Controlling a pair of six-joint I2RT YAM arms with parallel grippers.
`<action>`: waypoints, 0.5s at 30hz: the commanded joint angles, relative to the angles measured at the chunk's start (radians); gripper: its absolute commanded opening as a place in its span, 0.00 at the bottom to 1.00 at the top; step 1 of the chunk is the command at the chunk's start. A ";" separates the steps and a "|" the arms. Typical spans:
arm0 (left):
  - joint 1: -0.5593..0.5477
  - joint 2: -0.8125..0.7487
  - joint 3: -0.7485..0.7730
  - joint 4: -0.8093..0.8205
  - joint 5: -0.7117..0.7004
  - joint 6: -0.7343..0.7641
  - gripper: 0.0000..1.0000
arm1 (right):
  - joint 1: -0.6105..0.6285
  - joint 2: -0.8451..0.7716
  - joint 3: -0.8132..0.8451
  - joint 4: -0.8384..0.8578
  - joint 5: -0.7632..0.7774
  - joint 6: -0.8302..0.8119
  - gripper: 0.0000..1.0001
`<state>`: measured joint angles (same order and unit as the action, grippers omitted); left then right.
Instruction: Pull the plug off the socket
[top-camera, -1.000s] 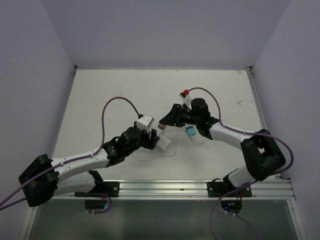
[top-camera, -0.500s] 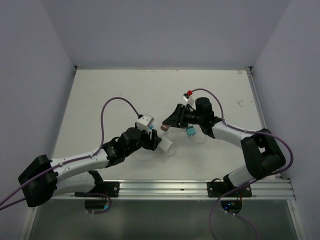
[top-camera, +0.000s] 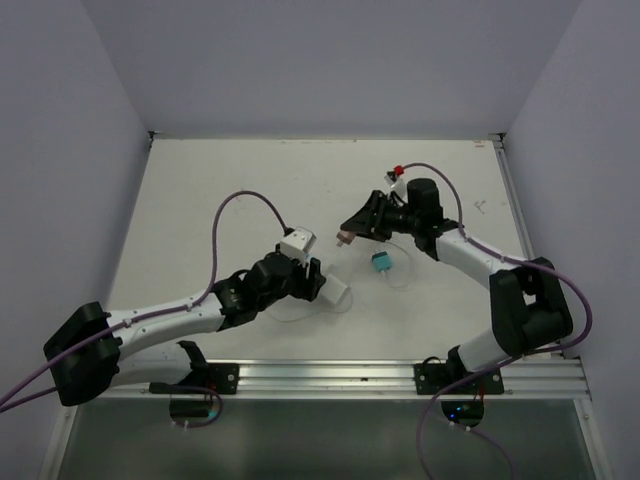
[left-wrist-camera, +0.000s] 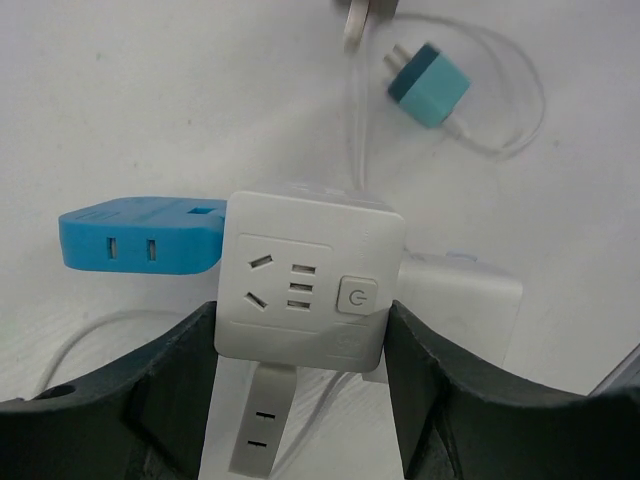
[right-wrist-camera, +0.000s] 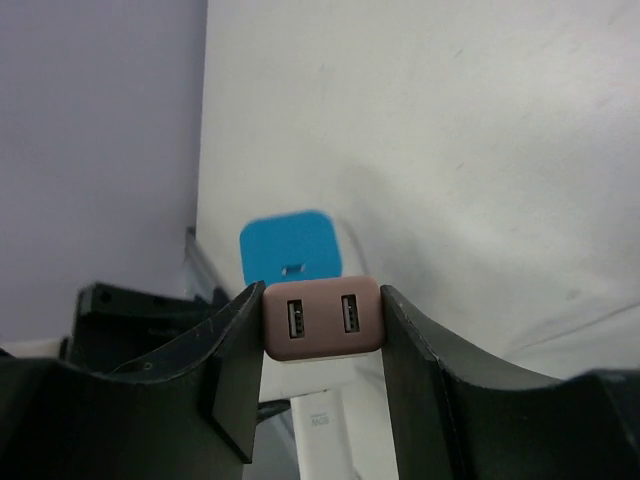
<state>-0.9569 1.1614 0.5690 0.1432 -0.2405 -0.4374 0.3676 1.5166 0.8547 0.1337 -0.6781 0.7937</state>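
Top view, 9 o'clock side: the table (top-camera: 200, 200) meets the left wall, with a broad bare stretch between that wall and the left arm. More bare top runs toward 12 o'clock, up to the back edge.

The left arm lies low from its base at 7 o'clock, its forearm running toward 2 o'clock and its wrist near table centre. The left gripper (top-camera: 318, 285) is clenched on the socket (top-camera: 336, 292). In the wrist view both fingers (left-wrist-camera: 170, 370) press the white cube's sides, and the switch face with its outlets is turned to the camera. A blue adapter (left-wrist-camera: 140, 238) sits against the cube's left side in that view.

The plug (top-camera: 343, 238) — a pinkish block with two USB ports — is off the socket, apart from it at its 12 o'clock. The right gripper (top-camera: 350, 232) grips it by both flanks. The right arm rises from 5 o'clock, its elbow close to the right edge and its forearm reaching toward 10 o'clock.

A teal plug (top-camera: 380, 263) lies on the table at 5 o'clock of that gripper, with a thin white cable (left-wrist-camera: 500, 140) looped beside it. No strip of table separates the elbow from the right wall.

A second ago the plug hung just beside the socket — since then the right wrist has drawn back toward 1 o'clock and the gap has widened. The socket has slid slightly toward 4 o'clock. The teal plug, then beside the wrist, is still in view.
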 joint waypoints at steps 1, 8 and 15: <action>-0.011 -0.003 -0.003 -0.177 -0.016 0.000 0.00 | -0.147 -0.021 0.067 0.081 0.183 -0.030 0.00; -0.011 0.004 0.012 -0.243 -0.009 -0.001 0.00 | -0.220 0.020 0.121 0.038 0.189 -0.059 0.00; -0.009 -0.057 0.038 -0.257 -0.081 -0.023 0.00 | -0.240 0.060 0.136 -0.103 0.314 -0.155 0.00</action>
<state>-0.9634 1.1515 0.5560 -0.1341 -0.2584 -0.4374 0.1349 1.5631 0.9623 0.1123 -0.4622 0.7105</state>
